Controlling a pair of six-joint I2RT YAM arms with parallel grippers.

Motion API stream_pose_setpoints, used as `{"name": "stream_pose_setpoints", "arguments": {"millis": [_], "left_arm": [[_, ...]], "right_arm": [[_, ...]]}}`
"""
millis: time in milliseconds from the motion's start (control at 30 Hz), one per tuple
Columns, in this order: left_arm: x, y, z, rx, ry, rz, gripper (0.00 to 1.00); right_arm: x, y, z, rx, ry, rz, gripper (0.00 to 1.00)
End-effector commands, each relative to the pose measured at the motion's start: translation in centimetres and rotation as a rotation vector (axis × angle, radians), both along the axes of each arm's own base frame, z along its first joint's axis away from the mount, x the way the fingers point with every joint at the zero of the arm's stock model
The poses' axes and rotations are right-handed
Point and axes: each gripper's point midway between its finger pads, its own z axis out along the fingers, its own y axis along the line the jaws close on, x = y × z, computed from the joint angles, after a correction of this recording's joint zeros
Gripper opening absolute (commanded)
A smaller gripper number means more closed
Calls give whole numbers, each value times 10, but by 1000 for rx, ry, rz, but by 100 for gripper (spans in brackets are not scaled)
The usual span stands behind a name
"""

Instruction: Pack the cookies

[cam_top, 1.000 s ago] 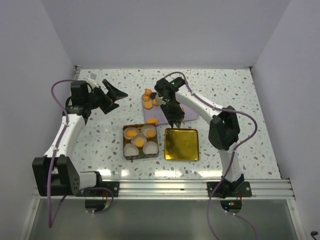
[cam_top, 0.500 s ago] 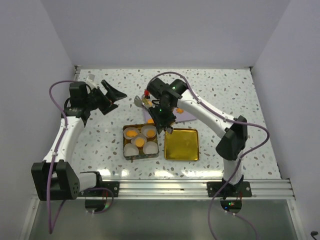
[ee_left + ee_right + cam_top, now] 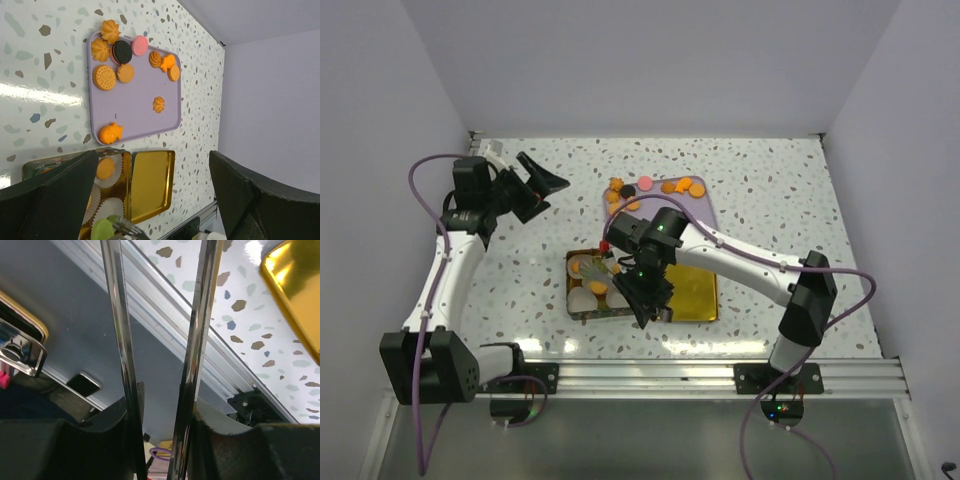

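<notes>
Top external view: in approx. 1 s the right gripper (image 3: pixel 648 300) has swung off the purple tray (image 3: pixel 705 215) at the back and come fwd over the tin (image 3: pixel 568 288) of white paper cups (image 3: pixel 582 298), w/ its arm now lying across the gold lid (image 3: pixel 698 298). It's clamped on metal tongs (image 3: pixel 120 330): right wrist view shows both blades pinched between its fingers. Left wrist view shows a green cookie (image 3: pixel 102 231) right at the tong tips, over the tin. Whether it's let go yet can't be told. Judging from that, one more piece has reached the drop-off, so this reads as the placing step, not a pick. The left gripper (image 3: pixel 542 180) has barely shifted, jaws wide apart and empty, hanging above the table's back-left. The cookies (image 3: pixel 125 73) still to pack lie on the tray, around ten incl. the black and pink ones. A few orange ones sit in cups already, so prob. many trips left.
</notes>
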Motion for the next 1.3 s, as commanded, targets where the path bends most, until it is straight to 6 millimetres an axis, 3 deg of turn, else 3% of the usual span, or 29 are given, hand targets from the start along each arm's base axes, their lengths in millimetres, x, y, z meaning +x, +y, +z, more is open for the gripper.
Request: {"name": "stream_pose_setpoints", "arguments": {"millis": [0,333,700,1000,1267], "left_arm": [[7,6,29,36,-71,14,98],[8,8,30,43,-67,18,98],[9,7,32,42,-76,16,98],[10,7,28,50,-73,11,98],[15,7,27,52,-75,3,98]], "right_arm": [[-19,15,10,80,12,38,33],[-48,28,-9,52,42,122,34],[-37,33,-28,-16,17,124,35],[-31,34,-31,-46,-4,135,49],[-12,37,-8,-36,-87,113,49]]}}
